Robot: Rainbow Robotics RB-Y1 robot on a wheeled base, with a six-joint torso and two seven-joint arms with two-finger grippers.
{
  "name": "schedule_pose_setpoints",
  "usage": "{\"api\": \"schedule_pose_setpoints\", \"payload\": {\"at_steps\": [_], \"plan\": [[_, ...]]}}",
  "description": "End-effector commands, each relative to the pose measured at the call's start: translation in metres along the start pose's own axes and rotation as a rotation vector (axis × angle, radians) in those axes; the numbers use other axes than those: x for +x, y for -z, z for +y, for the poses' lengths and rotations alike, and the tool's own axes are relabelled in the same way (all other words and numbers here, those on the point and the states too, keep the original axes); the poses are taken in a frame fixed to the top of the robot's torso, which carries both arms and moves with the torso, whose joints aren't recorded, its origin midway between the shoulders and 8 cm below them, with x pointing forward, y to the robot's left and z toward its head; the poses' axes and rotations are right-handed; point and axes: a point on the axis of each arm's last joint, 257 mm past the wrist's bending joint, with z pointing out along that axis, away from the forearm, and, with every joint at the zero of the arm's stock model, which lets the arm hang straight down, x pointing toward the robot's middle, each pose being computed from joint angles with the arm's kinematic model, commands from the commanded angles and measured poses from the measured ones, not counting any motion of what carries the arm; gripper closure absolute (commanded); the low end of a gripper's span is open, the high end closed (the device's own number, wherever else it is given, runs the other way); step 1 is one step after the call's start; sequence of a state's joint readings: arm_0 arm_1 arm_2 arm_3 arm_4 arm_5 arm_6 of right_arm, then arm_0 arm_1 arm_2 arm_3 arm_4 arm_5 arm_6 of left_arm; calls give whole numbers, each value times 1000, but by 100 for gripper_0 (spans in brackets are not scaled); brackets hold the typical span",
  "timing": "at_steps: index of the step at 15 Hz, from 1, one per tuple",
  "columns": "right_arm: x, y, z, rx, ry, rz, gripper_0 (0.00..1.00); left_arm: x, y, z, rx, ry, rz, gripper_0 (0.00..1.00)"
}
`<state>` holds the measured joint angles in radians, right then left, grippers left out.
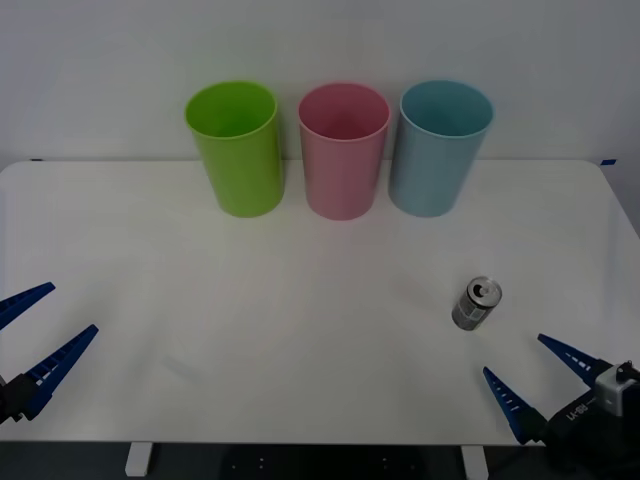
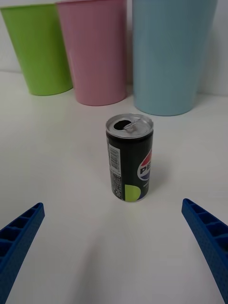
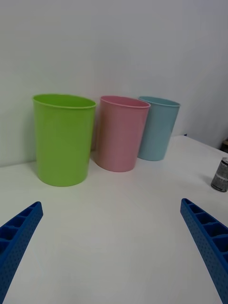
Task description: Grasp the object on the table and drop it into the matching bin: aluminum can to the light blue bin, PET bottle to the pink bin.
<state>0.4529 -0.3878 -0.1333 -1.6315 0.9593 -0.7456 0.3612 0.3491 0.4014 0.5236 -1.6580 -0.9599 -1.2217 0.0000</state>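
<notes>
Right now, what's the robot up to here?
Nothing is grasped yet. The aluminum can stands upright on the table, on the robot's right side. The right gripper is open, low at the table's near edge just short of the can and lined up on it. The left gripper waits open at the near left edge. At the back stand a lime green bin, the pink bin and the light blue bin, where the can belongs.
</notes>
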Motion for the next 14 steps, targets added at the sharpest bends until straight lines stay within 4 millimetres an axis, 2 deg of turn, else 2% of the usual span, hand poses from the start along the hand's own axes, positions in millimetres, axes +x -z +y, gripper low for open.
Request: {"api": "schedule_pose_setpoints", "payload": {"at_steps": [1,14], "plan": [[10,-17,0,1,-11,-2,0,0,0,0,0,0,0,0],[1,-76,-5,59,-3,-21,0,0,0,0,0,0,0,0]]}}
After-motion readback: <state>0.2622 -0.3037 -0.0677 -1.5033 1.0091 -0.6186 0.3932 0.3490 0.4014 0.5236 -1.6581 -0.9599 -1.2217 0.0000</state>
